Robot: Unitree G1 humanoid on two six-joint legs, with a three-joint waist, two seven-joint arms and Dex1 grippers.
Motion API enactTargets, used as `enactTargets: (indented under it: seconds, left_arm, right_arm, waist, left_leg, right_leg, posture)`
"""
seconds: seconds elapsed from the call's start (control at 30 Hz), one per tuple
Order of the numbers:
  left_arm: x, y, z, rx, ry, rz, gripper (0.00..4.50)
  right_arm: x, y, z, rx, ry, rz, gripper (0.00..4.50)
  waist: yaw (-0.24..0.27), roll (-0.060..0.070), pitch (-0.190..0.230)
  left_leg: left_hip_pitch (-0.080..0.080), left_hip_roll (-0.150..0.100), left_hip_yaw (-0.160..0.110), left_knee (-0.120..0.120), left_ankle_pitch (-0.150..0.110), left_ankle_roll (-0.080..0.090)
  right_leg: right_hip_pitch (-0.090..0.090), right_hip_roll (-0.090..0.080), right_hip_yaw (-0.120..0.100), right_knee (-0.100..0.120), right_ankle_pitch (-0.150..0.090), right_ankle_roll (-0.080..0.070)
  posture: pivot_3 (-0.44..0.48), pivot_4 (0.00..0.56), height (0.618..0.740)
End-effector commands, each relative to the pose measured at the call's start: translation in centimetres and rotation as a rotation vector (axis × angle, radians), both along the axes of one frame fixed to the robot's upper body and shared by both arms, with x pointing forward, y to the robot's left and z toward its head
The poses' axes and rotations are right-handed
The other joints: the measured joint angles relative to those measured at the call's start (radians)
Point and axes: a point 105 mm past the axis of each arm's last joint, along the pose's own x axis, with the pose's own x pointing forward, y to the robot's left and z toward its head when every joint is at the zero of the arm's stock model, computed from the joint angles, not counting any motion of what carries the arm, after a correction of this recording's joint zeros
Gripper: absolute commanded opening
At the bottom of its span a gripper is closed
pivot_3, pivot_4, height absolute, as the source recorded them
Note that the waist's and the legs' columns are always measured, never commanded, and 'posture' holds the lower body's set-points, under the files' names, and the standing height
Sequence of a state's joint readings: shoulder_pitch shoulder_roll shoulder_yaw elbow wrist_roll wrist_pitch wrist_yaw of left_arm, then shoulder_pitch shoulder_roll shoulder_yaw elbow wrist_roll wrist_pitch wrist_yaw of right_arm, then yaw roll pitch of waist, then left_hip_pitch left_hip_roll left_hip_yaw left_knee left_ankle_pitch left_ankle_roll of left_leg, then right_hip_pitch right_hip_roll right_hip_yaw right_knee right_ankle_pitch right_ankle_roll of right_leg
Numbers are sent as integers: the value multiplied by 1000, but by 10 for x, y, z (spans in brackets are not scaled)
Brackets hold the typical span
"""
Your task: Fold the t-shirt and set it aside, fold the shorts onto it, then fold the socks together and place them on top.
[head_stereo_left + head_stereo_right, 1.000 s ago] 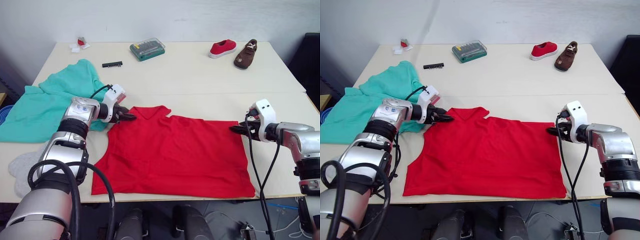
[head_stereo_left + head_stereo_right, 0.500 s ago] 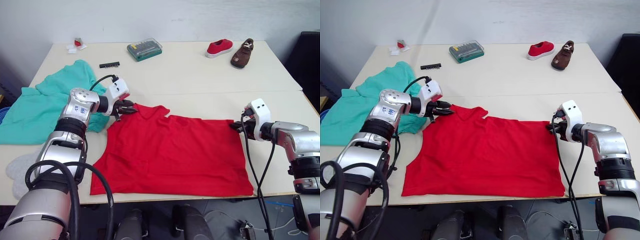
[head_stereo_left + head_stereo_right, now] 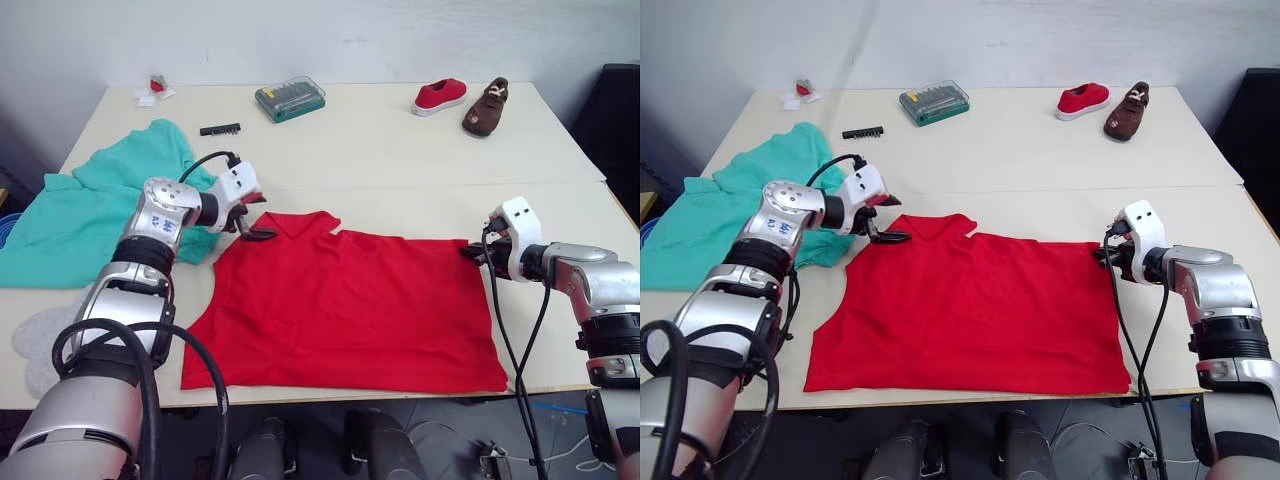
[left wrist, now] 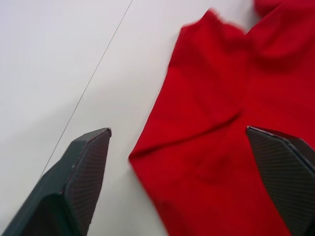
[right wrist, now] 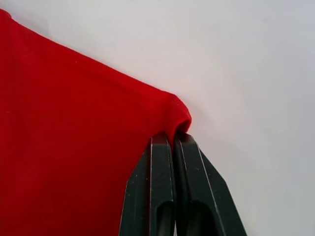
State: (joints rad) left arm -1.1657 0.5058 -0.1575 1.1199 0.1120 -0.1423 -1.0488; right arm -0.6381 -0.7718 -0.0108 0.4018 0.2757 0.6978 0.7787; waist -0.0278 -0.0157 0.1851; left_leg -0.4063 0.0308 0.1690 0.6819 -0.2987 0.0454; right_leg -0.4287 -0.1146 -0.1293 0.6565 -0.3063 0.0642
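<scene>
Left end effector opened; pale table.

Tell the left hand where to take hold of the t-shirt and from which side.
Grip the t-shirt at its far-left shoulder corner beside the collar, coming in from the robot's left. The left hand is open there, and that edge lies flat and free on the table.

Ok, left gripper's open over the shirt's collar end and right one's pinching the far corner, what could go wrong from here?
1. The left gripper is open with the t-shirt edge between its fingers, not yet pinched; closing now may catch a thin fold that slips.
2. The right gripper holds just a small corner bunch, so lifting could pull it free.
3. The shorts lie beside the left arm and could snag.
</scene>
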Motion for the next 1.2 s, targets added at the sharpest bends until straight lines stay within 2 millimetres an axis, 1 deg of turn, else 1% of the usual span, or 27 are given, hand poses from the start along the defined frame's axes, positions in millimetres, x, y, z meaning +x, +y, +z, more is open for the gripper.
enactTargets:
  seconds: [0.03, 0.17, 0.2, 0.23, 0.3, 0.37, 0.43, 0.53, 0.67, 0.7, 0.87, 0.97, 1.13, 1.17, 1.2]
  left_arm:
    - [-2, -16, 15, -2, -60, -75, 4458]
    - [3, -25, -9, 76, -73, -47, 4458]
    - [5, -27, -12, 81, -77, -29, 4458]
    - [7, -29, -14, 77, -78, -9, 4273]
    - [10, -35, -19, 78, -69, 10, 3817]
    - [7, -39, -28, 95, -47, -15, 3189]
    - [6, -39, -31, 102, -28, -12, 2506]
    - [8, -33, -30, 101, -26, 15, 1531]
    - [11, -25, -24, 51, 13, 65, 210]
    - [11, -25, -24, 40, 22, 69, 40]
    - [7, -24, -20, -42, 111, 72, 40]
    - [10, -22, -17, -68, 102, 102, 40]
    - [9, -27, -5, -124, 76, 59, 40]
    - [8, -28, -1, -139, 67, 49, 40]
    - [6, -28, 4, -160, 60, 23, 40]
  right_arm:
    - [0, -3, 3, 9, -18, -22, 0]
    - [0, -2, 3, 14, -19, -22, 0]
    - [0, -2, 2, 14, -19, -22, 0]
    - [0, -1, 2, 15, -18, -22, 0]
    - [-1, 1, 1, 24, -18, -20, 0]
    - [-1, 3, 0, 29, -17, -18, 0]
    - [-2, 4, 0, 32, -16, -18, 0]
    - [-3, 3, 0, 32, -17, -23, 0]
    - [-2, 2, 1, 30, -22, -27, 0]
    - [-2, 2, 1, 29, -22, -27, 0]
    - [-2, 2, 1, 26, -23, -25, 0]
    - [-2, 2, 0, 27, -23, -23, 0]
    - [-2, 3, 0, 28, -30, -20, 0]
    - [-1, 3, 2, 36, -44, -17, 0]
    - [0, 5, 8, 51, -80, -11, 0]
  waist:
    - [0, 0, 0]
    - [0, 0, 0]
    - [0, 0, 0]
    - [0, 0, 0]
    - [0, 0, 0]
    - [0, 0, 0]
    - [0, 0, 0]
    - [0, 0, 0]
    - [-1, 0, 0]
    - [-1, 0, 0]
    - [-1, 0, 0]
    - [-1, 0, 0]
    - [-1, 0, 0]
    - [-1, 0, 0]
    - [-1, 0, 0]
  left_leg:
    - [0, 0, 0, 0, 0, 0]
    - [0, 0, 0, 0, 0, 0]
    - [0, 0, 0, 0, 0, 0]
    - [0, 0, 0, 0, 0, 0]
    - [0, 0, 0, 0, 0, 0]
    - [0, 0, 0, 0, 0, 0]
    - [0, 0, 0, 0, 0, 0]
    - [1, 0, 0, 0, 0, 0]
    - [1, 0, 0, 0, 0, 0]
    - [1, 0, 0, 0, 0, 0]
    - [1, 0, 0, 0, 0, 0]
    - [1, 0, 0, 0, 0, 0]
    - [1, 0, 0, 0, 0, 0]
    - [1, 0, 0, 0, 0, 0]
    - [1, 0, 0, 0, 0, 0]
  right_leg:
    - [0, 0, 0, 0, 0, 0]
    - [0, 0, 0, 0, 0, 0]
    - [0, 0, 0, 0, 0, 0]
    - [0, 0, 0, 0, 0, 0]
    - [0, 0, 0, 0, 0, 0]
    - [0, 0, 0, 0, 0, 0]
    - [0, 0, 0, 0, 0, 0]
    - [0, 0, 0, 0, 0, 0]
    - [0, 0, 1, 0, 0, 0]
    - [0, 0, 1, 0, 0, 0]
    - [0, 0, 0, 0, 0, 0]
    - [0, 0, 1, 0, 0, 0]
    - [0, 0, 1, 0, 0, 0]
    - [0, 0, 1, 0, 0, 0]
    - [0, 0, 1, 0, 0, 0]
  posture:
    - [0, 150, 740]
    - [0, 150, 740]
    - [0, 150, 740]
    - [0, 150, 740]
    - [0, 150, 740]
    - [0, 150, 740]
    - [0, 150, 740]
    - [0, 150, 740]
    - [0, 150, 740]
    - [0, 150, 740]
    - [0, 150, 740]
    - [0, 150, 740]
    - [0, 150, 740]
    - [0, 150, 740]
    - [0, 150, 740]
